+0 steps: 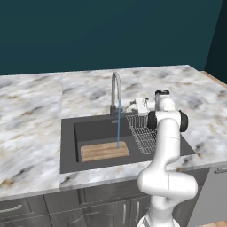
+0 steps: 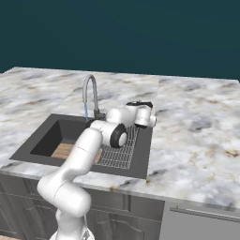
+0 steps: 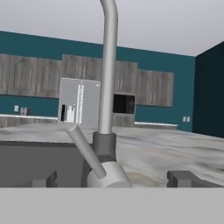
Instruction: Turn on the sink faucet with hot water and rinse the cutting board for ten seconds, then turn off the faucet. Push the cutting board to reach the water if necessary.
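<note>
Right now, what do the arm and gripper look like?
The arm is glossy white, built of rounded tubular links with dark bands at the joints. The gripper is a white boxy hand; its two fingers are small, dark and blocky.

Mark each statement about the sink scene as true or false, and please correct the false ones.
1. Water runs from the sink faucet. True.
2. The stream lands on the cutting board. True.
3. The cutting board lies on the counter. False: it lies inside the sink basin.
4. The gripper is shut on the faucet lever. False: it is open, the lever between its fingertips.
5. A wire dish rack sits at the basin's right side. True.
</note>
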Controlling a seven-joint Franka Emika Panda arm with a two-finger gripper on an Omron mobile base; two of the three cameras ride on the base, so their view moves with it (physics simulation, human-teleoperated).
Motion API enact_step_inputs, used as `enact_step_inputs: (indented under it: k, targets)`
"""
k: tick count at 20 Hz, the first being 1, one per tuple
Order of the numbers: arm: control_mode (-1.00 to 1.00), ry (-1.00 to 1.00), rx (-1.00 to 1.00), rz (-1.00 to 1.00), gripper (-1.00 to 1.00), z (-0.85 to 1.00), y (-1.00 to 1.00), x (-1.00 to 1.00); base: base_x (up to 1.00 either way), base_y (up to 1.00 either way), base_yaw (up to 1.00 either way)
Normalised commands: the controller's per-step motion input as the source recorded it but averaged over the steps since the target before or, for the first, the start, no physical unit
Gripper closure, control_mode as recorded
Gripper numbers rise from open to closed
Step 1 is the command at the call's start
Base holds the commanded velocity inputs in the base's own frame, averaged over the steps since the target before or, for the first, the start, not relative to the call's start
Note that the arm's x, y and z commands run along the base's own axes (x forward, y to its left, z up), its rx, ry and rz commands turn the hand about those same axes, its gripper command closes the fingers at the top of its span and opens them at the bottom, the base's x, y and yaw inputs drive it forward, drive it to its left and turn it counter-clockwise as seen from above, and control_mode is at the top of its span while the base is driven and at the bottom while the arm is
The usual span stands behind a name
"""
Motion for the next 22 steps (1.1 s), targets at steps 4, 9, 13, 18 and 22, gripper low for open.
enact_step_inputs:
  k: [4, 9, 13, 18, 22]
  targets:
    - [-1.00, 0.00, 0.00, 0.00, -1.00, -0.02, 0.10, 0.03, 0.00, 0.00, 0.00]
    - [-1.00, 0.00, 0.00, 0.00, -1.00, 0.00, 0.08, 0.27, 0.00, 0.00, 0.00]
    - [-1.00, 0.00, 0.00, 0.00, -1.00, 0.00, 0.22, 0.11, 0.00, 0.00, 0.00]
    - [-1.00, 0.00, 0.00, 0.00, -1.00, 0.00, 0.32, 0.00, 0.00, 0.00, 0.00]
    - [-1.00, 0.00, 0.00, 0.00, -1.00, 0.00, 0.29, 0.00, 0.00, 0.00, 0.00]
